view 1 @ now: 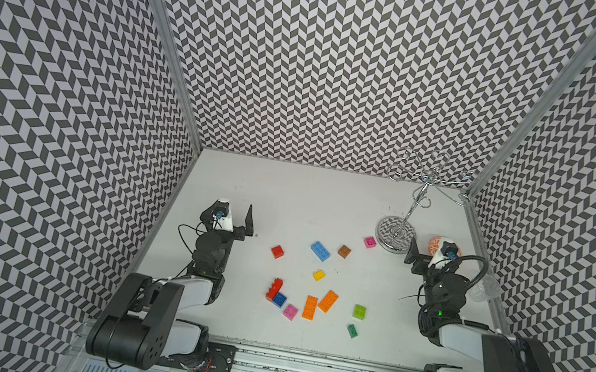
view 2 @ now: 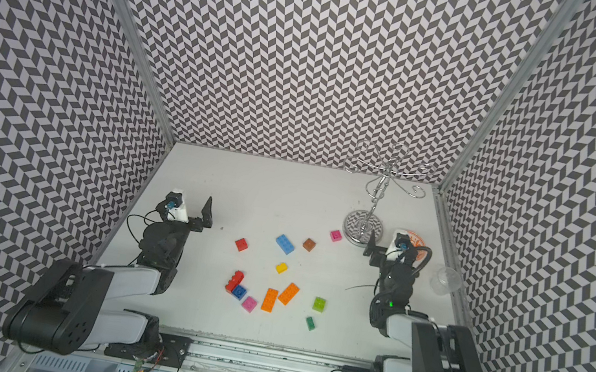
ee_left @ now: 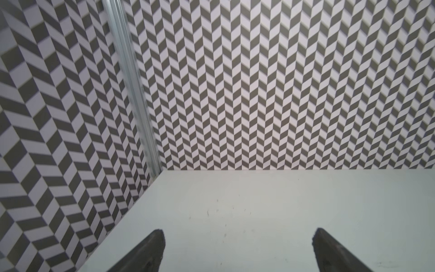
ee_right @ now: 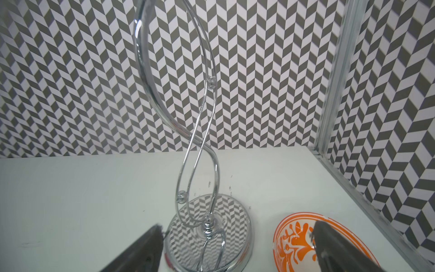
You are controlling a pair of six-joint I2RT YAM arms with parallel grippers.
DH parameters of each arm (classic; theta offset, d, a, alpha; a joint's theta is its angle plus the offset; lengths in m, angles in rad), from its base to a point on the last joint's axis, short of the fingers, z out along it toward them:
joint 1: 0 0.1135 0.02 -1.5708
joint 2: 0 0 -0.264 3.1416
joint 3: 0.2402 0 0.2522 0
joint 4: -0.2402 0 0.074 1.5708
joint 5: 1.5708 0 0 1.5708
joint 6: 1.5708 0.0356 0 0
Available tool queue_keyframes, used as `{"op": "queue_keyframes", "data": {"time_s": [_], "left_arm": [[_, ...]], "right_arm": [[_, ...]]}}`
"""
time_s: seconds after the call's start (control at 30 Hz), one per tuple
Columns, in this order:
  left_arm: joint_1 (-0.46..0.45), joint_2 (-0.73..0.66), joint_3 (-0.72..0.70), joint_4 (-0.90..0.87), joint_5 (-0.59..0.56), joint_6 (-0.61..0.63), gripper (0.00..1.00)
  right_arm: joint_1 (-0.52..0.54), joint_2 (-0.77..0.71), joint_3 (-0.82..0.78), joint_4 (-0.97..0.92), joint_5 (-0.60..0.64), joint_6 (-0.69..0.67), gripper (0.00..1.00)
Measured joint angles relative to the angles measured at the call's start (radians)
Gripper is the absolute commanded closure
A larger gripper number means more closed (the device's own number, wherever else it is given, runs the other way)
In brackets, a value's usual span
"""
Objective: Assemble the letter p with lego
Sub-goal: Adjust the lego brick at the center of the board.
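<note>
Plastic lego [view 1: 320, 251] bricks in red, blue, orange, yellow, pink, green and brown are lying scattered on the white table [view 1: 286, 193] in both top views. They are filling the space between the fingers [view 1: 249, 220] of the left gripper [view 1: 235, 212] and those of the right gripper [view 1: 427, 249], most of them back from the fingertips toward the arms' bases. A red oblong brick [view 1: 274, 288] is touching a blue square brick [view 1: 280, 299]; the rest are lying loose around them, and neither gripper is touching any. A chrome wire stand [view 1: 395, 235] is standing just beside the right gripper's inner finger, and a clear cup [view 1: 485, 288] is sitting outward of its fingers. In the left wrist view, the left gripper's fingers [ee_left: 150, 252] are spreading wide, released, with white table showing between them. In the right wrist view, the right gripper's fingers [ee_right: 146, 247] are likewise standing wide apart, grasping nothing, the stand's mirrored base lying between them and an orange-and-white bowl [ee_right: 292, 245] sitting partly beneath one fingertip.
</note>
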Motion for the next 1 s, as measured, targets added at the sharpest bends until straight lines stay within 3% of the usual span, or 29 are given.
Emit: {"op": "queue_keyframes", "data": {"time_s": [0.23, 0.43, 0.57, 0.8, 1.0], "left_arm": [[-0.087, -0.243, 0.058, -0.241, -0.018, -0.099, 0.00], [-0.206, -0.447, 0.094, -0.476, -0.002, -0.289, 0.00], [-0.229, -0.535, 0.079, -0.581, 0.074, -0.401, 0.00], [-0.229, -0.538, 0.077, -0.690, 0.182, -0.439, 0.00], [-0.227, -0.435, 0.071, -0.712, 0.245, -0.502, 0.00]], "right_arm": [[0.005, -0.300, 0.177, -0.345, -0.062, 0.158, 0.01], [0.006, -0.437, 0.196, -0.590, -0.098, 0.299, 0.01], [0.006, -0.498, 0.190, -0.732, -0.103, 0.393, 0.01], [0.004, -0.539, 0.071, -0.784, -0.121, 0.511, 0.01], [0.007, -0.381, 0.060, -0.758, -0.255, 0.522, 0.02]]}}
